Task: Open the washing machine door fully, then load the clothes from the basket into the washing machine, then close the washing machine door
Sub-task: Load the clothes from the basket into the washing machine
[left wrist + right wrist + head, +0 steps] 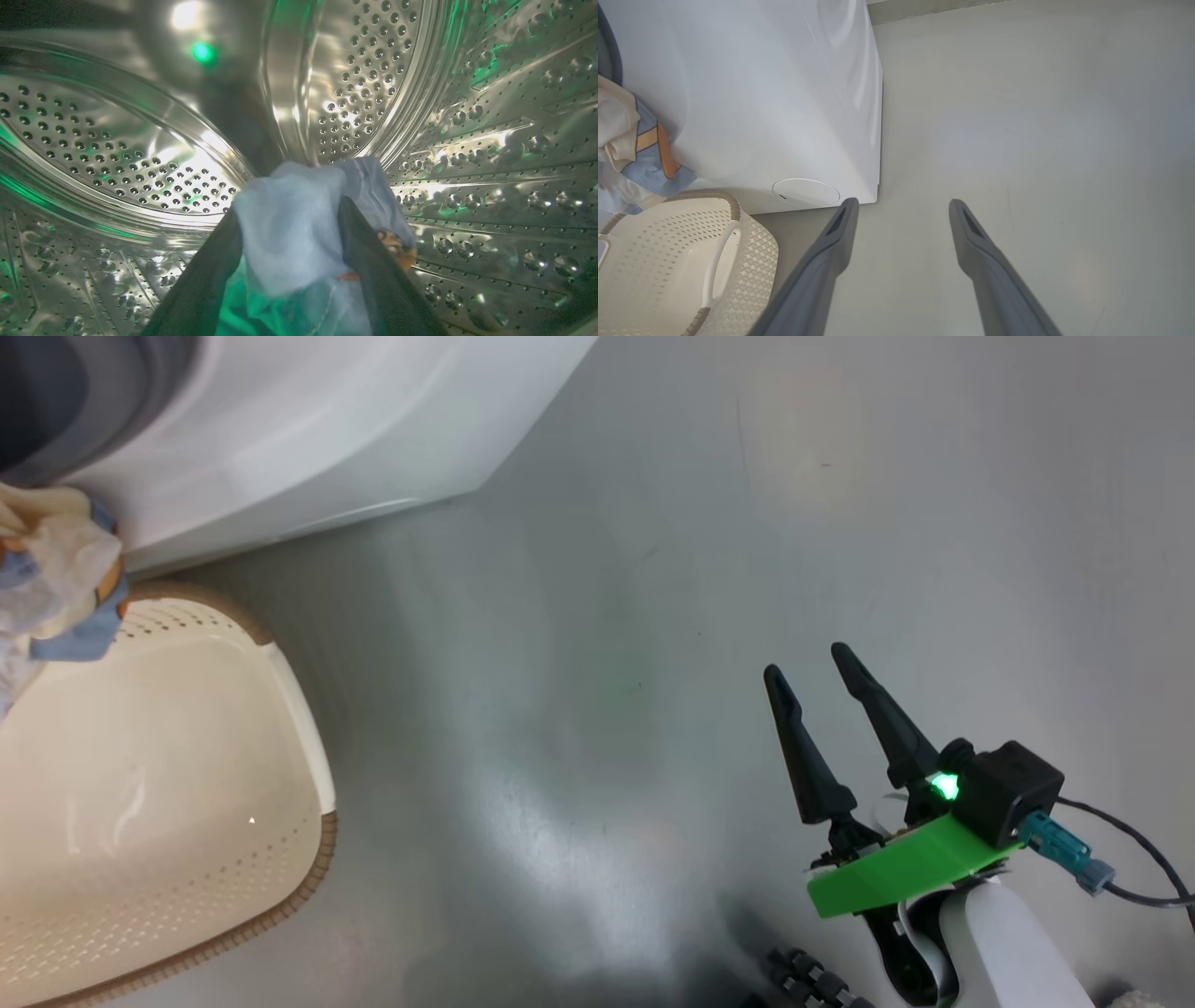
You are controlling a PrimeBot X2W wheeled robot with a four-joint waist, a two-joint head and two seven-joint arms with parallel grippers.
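My left gripper [289,207] is inside the washing machine's perforated steel drum [467,186]. Its fingers stand wide apart, with light-blue clothes [285,242] lying loosely between and over them. More clothes [65,579] [640,140], cream and blue with orange, hang from the machine's opening over the basket [280,681] [733,210]. The cream-white basket looks empty inside and stands against the white washing machine [308,439] [761,93]. My right gripper [808,663] [903,203] hovers open over the floor to the right, holding nothing. The washing machine door is out of view.
Grey glossy floor [653,569] stretches right of the machine and the basket. A round white service flap [805,192] sits low on the machine's front. A dark cable [1130,859] trails from my right wrist.
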